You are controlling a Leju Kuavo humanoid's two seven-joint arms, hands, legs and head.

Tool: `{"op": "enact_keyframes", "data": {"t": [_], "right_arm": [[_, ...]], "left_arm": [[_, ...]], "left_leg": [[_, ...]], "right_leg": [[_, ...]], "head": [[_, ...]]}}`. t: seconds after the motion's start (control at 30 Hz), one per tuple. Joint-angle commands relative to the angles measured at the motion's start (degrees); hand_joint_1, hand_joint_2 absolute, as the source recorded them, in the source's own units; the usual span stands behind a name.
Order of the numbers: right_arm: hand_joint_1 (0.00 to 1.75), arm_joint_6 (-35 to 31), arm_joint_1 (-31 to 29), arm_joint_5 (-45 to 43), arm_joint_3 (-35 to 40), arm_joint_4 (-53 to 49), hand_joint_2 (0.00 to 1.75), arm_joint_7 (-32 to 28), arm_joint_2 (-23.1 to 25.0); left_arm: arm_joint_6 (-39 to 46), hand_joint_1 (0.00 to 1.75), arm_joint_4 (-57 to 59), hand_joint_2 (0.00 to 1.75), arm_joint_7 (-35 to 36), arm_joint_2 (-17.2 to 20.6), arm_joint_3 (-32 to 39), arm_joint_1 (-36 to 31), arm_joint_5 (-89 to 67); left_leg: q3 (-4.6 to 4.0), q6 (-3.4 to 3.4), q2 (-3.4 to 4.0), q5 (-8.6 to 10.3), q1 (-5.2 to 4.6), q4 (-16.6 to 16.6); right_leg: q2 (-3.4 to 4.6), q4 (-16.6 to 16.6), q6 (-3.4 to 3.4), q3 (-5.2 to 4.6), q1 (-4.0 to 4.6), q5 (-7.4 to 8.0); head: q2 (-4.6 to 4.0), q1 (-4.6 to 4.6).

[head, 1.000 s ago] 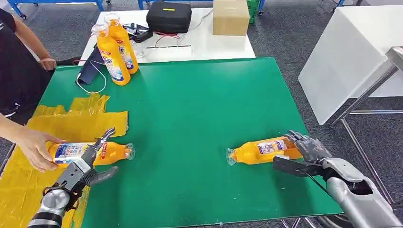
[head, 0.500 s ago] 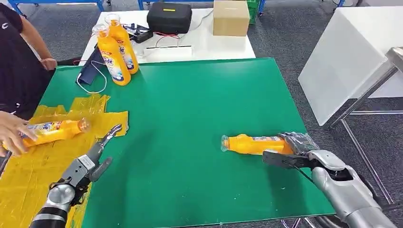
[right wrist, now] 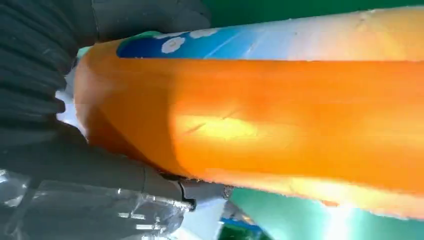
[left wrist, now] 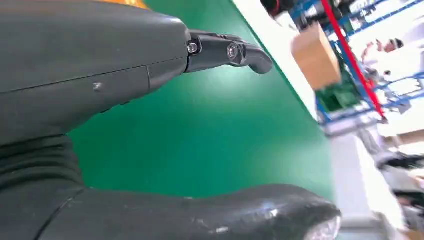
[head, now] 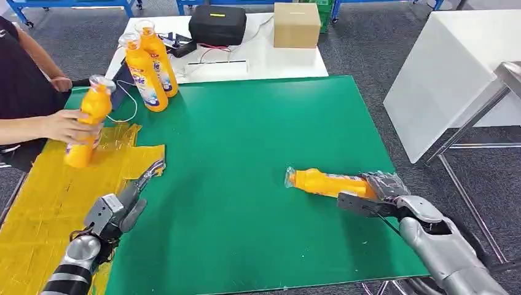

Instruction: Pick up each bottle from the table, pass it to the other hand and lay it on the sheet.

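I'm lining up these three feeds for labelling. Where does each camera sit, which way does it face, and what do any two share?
Head view: high on the body, looking forward and down at the green table; both arms show, left hand empty, right hand on the lying bottle.
Left wrist view: behind the left hand, facing across the table.
Right wrist view: behind the right hand, close against the bottle.
Shared: head and right wrist views both show that bottle.

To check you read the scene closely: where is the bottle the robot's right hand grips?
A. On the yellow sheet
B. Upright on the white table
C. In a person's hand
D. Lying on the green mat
D: the right hand grips the bottle, which lies sideways on the green mat.
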Motion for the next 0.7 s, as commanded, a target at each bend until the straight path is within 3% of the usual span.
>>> {"op": "enact_keyframes", "data": {"t": [0.03,0.1,0.2,0.23,0.3,0.37,0.53,0.7], "right_arm": [[1.75,-1.95,0.89,-2.71,-3.81,1.63,1.75,-0.67,8.22],[1.75,-7.32,2.61,-6.69,-9.07,-5.99,1.75,-5.22,13.92],[1.75,-6.48,2.58,-11.63,-8.93,-18.69,1.75,-3.21,19.34],[1.75,-6.1,2.18,-13.53,-8.39,-20.88,1.75,-2.75,20.42],[1.75,-6.97,1.89,-16.11,-6.76,-24.53,1.75,-2.78,22.54],[1.75,-7.7,1.39,-16.59,-3.74,-26.28,1.75,-2.16,23.2],[1.75,-8.51,-0.69,-16.79,2.05,-23.77,1.75,-1.41,26.85],[1.75,-8.95,-1.12,-16.58,4.48,-22.6,1.75,-1.29,27.72]], "left_arm": [[-2.69,0.0,-1.49,0.0,1.66,-2.27,1.17,0.53,3.38],[-8.2,0.0,-5.3,0.0,3.88,-4.46,4.34,3.99,12.22],[-13.55,0.0,-11.33,0.0,8.9,-7.91,5.66,7.45,24.83],[-14.04,0.0,-12.11,1.75,10.29,-8.52,5.36,7.66,27.83],[-13.19,0.0,-13.4,1.75,11.83,-9.17,3.98,7.99,30.95],[-12.74,0.0,-14.5,1.75,12.92,-9.93,2.75,8.12,35.1],[-7.96,0.0,-17.41,1.75,13.81,-14.17,0.37,7.1,36.41],[-5.8,0.0,-18.45,1.75,13.34,-14.99,-0.92,6.93,35.35]], "left_leg": [[-0.04,-0.11,0.21,0.01,0.12,-0.01],[0.04,-0.08,0.24,0.02,0.05,-0.05],[-0.05,-0.17,0.47,-0.06,0.15,0.02],[-0.21,-0.14,0.54,-0.06,0.11,0.09],[-0.31,-0.18,0.66,-0.16,0.17,0.15],[-0.49,-0.1,0.31,0.03,0.08,0.04],[-0.65,-0.1,0.11,0.02,0.12,0.07],[-0.62,-0.12,0.06,0.01,0.1,0.06]], "right_leg": [[0.25,-0.09,-0.19,-0.04,0.12,0.18],[0.21,-0.08,-0.19,-0.1,0.06,0.15],[0.5,0.0,-0.24,-0.21,0.13,0.14],[0.57,0.12,-0.22,-0.4,0.07,0.12],[0.68,0.23,-0.24,-0.53,0.1,0.08],[0.28,0.2,-0.16,-0.72,0.03,0.12],[0.18,0.19,-0.16,-0.74,0.09,0.09],[0.14,0.17,-0.17,-0.67,0.07,0.07]], "head": [[0.0,0.02],[0.0,-0.02],[0.0,0.02],[0.0,0.02],[0.0,-0.02],[0.0,-0.04],[0.0,0.0],[0.0,0.0]]}}
